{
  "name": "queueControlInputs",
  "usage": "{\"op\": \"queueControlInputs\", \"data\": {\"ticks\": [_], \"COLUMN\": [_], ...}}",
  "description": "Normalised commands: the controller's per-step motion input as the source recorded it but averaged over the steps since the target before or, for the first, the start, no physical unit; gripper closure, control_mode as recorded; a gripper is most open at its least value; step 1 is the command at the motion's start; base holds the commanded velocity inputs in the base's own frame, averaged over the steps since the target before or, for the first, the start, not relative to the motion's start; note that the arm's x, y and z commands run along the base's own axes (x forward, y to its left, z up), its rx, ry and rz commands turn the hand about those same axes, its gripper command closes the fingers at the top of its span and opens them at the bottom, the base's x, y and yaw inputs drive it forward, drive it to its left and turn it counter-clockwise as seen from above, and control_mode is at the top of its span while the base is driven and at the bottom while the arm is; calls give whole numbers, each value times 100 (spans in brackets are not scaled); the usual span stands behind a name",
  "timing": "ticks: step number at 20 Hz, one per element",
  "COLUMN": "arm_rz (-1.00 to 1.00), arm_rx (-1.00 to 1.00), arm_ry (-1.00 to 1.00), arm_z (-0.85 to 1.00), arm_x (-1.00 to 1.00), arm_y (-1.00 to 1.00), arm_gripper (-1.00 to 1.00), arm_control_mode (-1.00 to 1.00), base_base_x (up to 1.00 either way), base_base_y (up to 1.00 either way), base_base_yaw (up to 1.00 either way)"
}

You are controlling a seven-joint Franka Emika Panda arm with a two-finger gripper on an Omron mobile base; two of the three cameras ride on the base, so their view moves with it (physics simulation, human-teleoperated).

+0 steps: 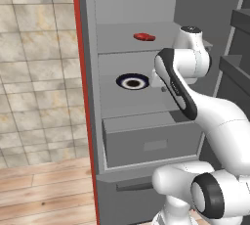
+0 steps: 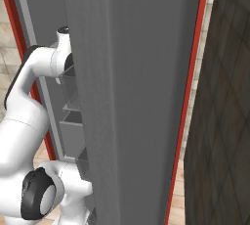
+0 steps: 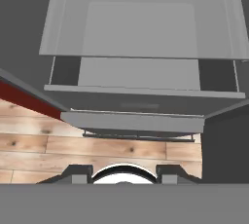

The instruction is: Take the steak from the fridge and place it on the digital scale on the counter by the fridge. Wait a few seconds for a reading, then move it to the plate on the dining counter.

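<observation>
My two-finger gripper [image 3: 124, 174] holds nothing; I cannot tell its spread. The small flat red steak [image 1: 144, 36] lies on the tall grey fridge [image 1: 136, 9] shelf at 12 o'clock. All steps remain.

Left base view sits close behind the arm, looking forward into the open fridge [image 1: 146, 97] at its shelves. Right base view is jammed up against the fridge door [image 2: 136, 97], catching the same shelves edge-on. Hand view looks down over a shelf [image 3: 141, 28] and drawer toward the wood floor [image 3: 97, 150].
</observation>
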Motion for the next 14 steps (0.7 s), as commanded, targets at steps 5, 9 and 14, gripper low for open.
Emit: {"op": "queueControlInputs", "data": {"ticks": [5, 9, 14], "arm_rz": [0, 0, 0], "arm_rx": [0, 0, 0], "arm_ry": [0, -15, -22], "arm_z": [0, 14, 60], "arm_x": [-5, -34, -13], "arm_y": [0, 2, 0], "arm_gripper": [-100, -100, -100], "arm_control_mode": [-100, -100, -100], "base_base_x": [0, 0, 0], "base_base_y": [0, 0, 0], "base_base_yaw": [0, 0, 0]}}
